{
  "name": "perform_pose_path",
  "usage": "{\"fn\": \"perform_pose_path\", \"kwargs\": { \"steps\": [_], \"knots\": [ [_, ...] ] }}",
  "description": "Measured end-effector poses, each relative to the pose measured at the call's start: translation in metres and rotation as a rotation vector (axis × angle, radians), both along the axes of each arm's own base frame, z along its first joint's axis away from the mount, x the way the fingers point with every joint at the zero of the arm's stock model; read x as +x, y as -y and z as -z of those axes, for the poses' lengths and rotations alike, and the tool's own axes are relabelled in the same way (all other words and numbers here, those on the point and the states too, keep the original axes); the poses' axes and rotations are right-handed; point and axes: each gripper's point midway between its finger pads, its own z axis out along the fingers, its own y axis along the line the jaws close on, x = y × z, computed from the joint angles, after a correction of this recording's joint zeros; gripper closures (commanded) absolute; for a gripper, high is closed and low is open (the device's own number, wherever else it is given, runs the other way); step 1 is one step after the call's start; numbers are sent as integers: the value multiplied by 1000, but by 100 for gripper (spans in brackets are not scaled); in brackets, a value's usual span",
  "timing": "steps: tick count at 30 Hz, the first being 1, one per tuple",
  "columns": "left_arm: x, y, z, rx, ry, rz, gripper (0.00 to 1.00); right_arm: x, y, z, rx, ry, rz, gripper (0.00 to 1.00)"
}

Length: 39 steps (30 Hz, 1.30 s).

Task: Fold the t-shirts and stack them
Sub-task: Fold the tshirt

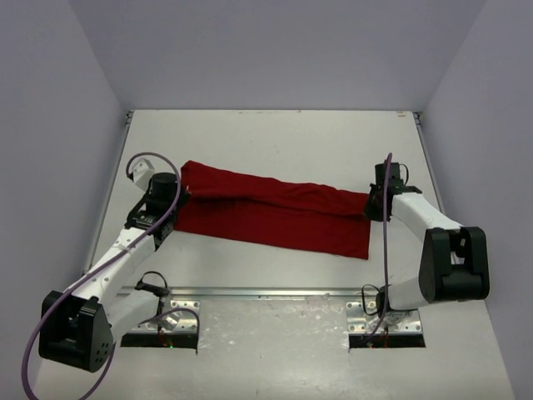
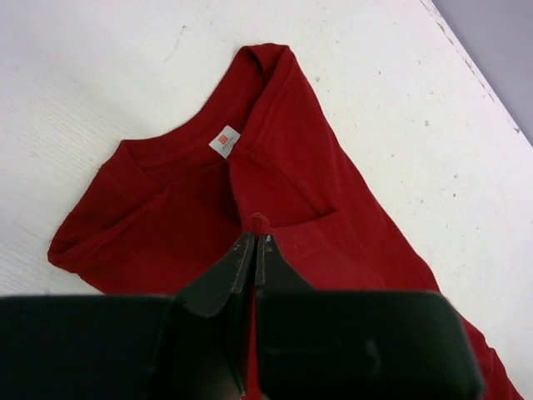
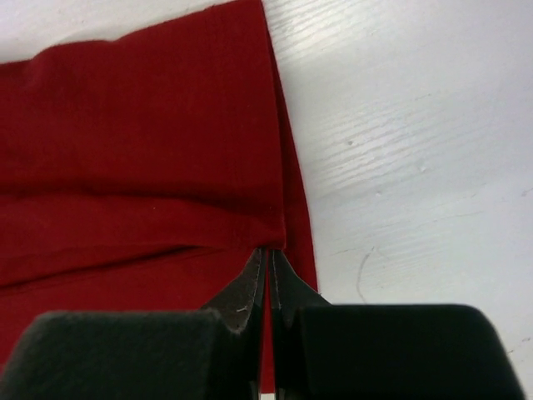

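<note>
I see the left gripper (image 2: 256,239) pinched fully closed on a small tuck of the t-shirt (image 1: 275,215) just below the collar label (image 2: 224,141). The right gripper (image 3: 268,254) is likewise clamped tight on the fabric edge at the opposite end. The t-shirt lies folded lengthwise as a long band across the white table (image 1: 291,137), spanning between both arms, with plain grey walls (image 1: 275,50) on three sides.

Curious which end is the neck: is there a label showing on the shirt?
Yes, a small white label shows inside the neck of the red shirt, in the left wrist view.
</note>
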Motion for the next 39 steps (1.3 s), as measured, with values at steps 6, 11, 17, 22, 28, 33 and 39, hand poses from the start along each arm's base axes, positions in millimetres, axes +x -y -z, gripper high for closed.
{"fn": "perform_pose_path", "kwargs": {
  "steps": [6,11,17,22,28,33,39],
  "knots": [
    [-2,-2,1,3,-3,-13,100,-5,-6,0,-1,0,-21,91],
    [-7,-6,4,3,-17,-35,100,-4,-9,-10,19,35,-14,70],
    [-10,-6,8,-1,-31,-38,100,2,-14,-41,44,150,-17,63],
    [-13,-6,4,-14,-21,-41,100,7,-18,-15,57,53,-40,89],
    [-18,-4,-1,-31,-11,-31,100,-3,-21,29,64,-100,-48,91],
    [-24,-4,2,-34,-31,-33,99,-3,-18,30,37,-101,-39,87],
    [-41,-10,14,-50,-40,-71,100,-2,-9,22,-19,-116,-19,87]
  ]
}}
